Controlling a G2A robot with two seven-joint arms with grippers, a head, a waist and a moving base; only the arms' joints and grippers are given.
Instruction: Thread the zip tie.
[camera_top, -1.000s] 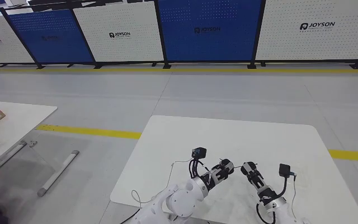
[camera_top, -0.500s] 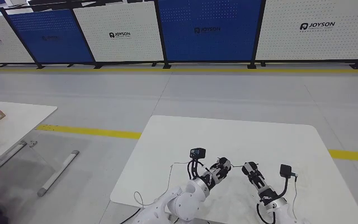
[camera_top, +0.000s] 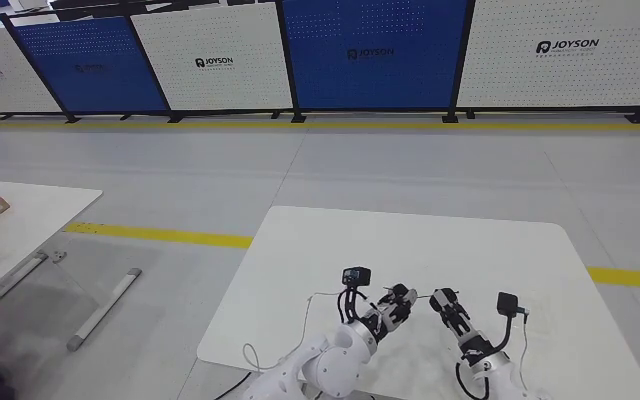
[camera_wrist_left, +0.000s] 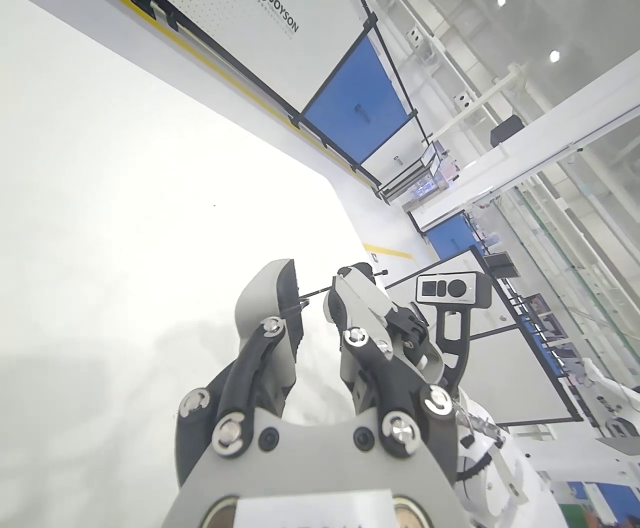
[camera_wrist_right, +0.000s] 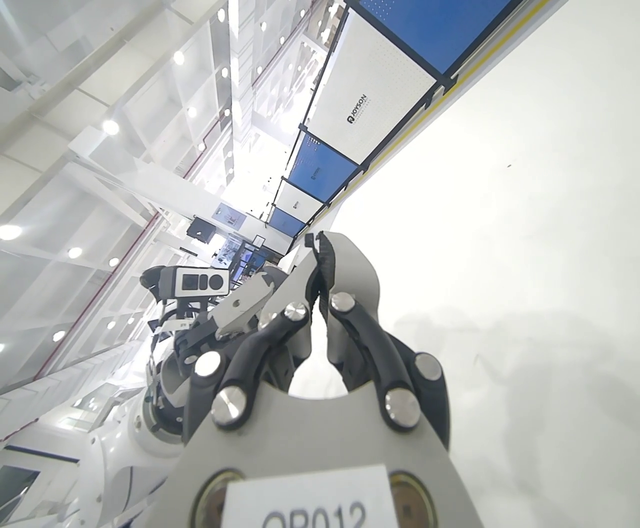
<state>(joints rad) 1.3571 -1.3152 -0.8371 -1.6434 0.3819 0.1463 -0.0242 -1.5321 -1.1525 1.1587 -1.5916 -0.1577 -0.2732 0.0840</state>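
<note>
Closest in, the left gripper (camera_wrist_left: 312, 290) has its fingers parted by a modest gap and clamps nothing. The zip tie (camera_wrist_left: 318, 292), a thin black strip, crosses that gap with one end resting against the ribbed face of one finger. Just beside it, the right gripper (camera_wrist_right: 317, 252) has its fingers pressed together. It seems to pinch the tie at the very tips, though the strap there is too small to be sure. Both hover over the near part of the white desk (camera_top: 400, 235). The tie should be nearly weightless, springy and slick, and likely to bow or twist if held far from its end. The best hold is probably close behind the tip on one side and right at the head on the other, keeping the free length short. The main crowding comes from the fingers themselves and from the right arm's wrist camera (camera_wrist_left: 452, 289) on its bracket nearby. Farther off, a second desk (camera_top: 40, 205), a yellow floor line (camera_top: 160, 235) and the partition panels (camera_top: 375, 55) stand well apart, obstructing nothing.
</note>
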